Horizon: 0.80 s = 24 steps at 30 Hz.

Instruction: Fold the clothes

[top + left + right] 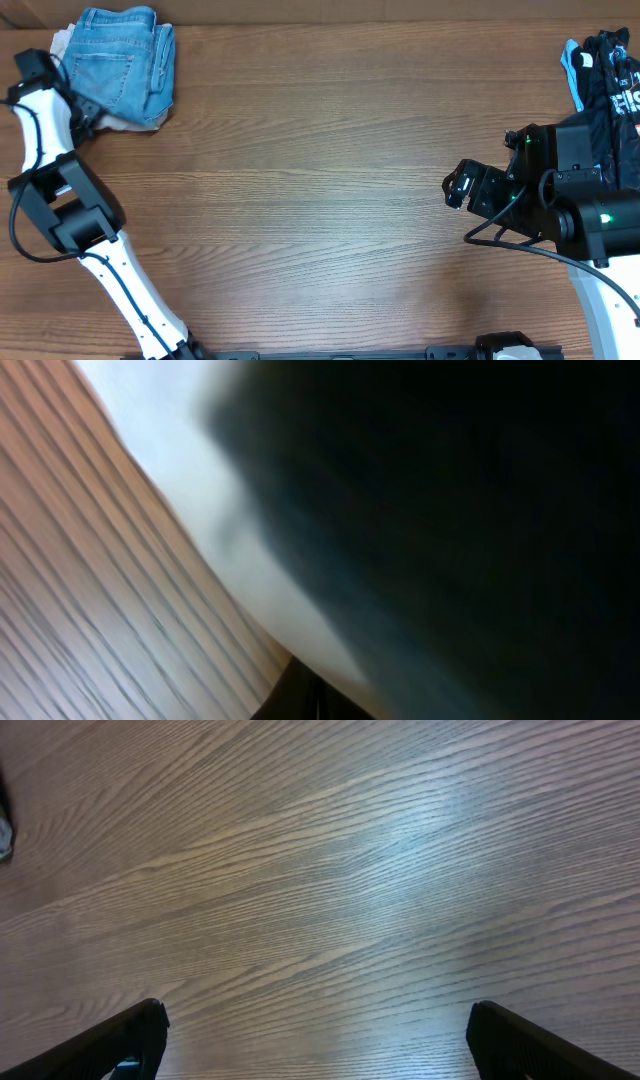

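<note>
Overhead, top left corner: the jeans (pixel 122 62) lie in a compact folded bundle, faded light blue, with a stitched pocket face up. They rest on the cream-beige trousers (pixel 64 41), which peek out at the bundle's left edge and again under its lower edge. Both sit on the wooden table (pixel 320 150).

Your left gripper (pixel 82 112) is at the lower left corner of that pile, just beside the cloth or touching it; you cannot tell which from above. The left wrist view is blurred. It gives you a dark bluish mass filling the right side, a pale band beside it, and wood grain on the left. The jaws' dark tips show at the bottom edge there. Note them as pressed together. Whether any cloth is pinched between them cannot be told.

Your right gripper (pixel 460 185) hangs over bare table on the right side, well apart from the jeans. In the right wrist view its two dark fingers (pixel 130 1040) stand at opposite lower corners, spread wide. Only wood grain lies between them, and nothing is held.

Top right corner: a black garment (pixel 610 70) with white lettering and light blue trim is bunched at the table edge, partly behind the right arm.
</note>
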### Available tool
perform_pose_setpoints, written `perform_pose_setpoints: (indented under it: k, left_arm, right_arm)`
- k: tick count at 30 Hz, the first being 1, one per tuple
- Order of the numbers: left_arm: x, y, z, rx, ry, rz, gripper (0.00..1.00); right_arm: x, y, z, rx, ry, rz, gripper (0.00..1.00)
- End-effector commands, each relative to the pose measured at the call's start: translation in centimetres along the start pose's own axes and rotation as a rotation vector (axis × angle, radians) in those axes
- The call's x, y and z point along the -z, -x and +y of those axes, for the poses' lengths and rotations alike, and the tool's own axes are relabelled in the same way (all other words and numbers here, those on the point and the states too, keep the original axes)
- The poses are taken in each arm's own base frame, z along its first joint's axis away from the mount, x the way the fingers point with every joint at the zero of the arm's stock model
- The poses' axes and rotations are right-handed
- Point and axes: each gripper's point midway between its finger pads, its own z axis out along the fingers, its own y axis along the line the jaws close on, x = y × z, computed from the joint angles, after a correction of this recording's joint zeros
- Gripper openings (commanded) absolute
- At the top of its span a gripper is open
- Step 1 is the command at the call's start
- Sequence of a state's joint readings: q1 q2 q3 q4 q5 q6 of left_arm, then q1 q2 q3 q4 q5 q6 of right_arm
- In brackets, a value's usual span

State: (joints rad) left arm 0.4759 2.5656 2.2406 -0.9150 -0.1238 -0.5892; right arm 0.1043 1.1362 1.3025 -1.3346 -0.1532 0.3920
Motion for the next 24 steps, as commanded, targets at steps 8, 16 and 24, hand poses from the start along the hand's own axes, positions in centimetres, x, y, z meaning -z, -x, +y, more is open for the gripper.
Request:
perform_pose_setpoints:
  k: [8,16,24]
  left_arm:
    - [-0.2,-5.2,-4.1,-0.012,-0.042,0.107,0.04]
    - [3.5,-4.5,-3.6,-0.005,-0.038,0.102,0.04]
    - [12.0,-3.5,-2.7,-0.001,-0.060,0.069,0.04]
  right_arm:
    - [0.7,0.6,0.4,0.004,0.016,-0.026,1.00]
    - [0.7,0.6,0.4,0.005,0.016,-0.026,1.00]
    - [0.7,0.8,0.4,0.010,0.018,-0.031,1.00]
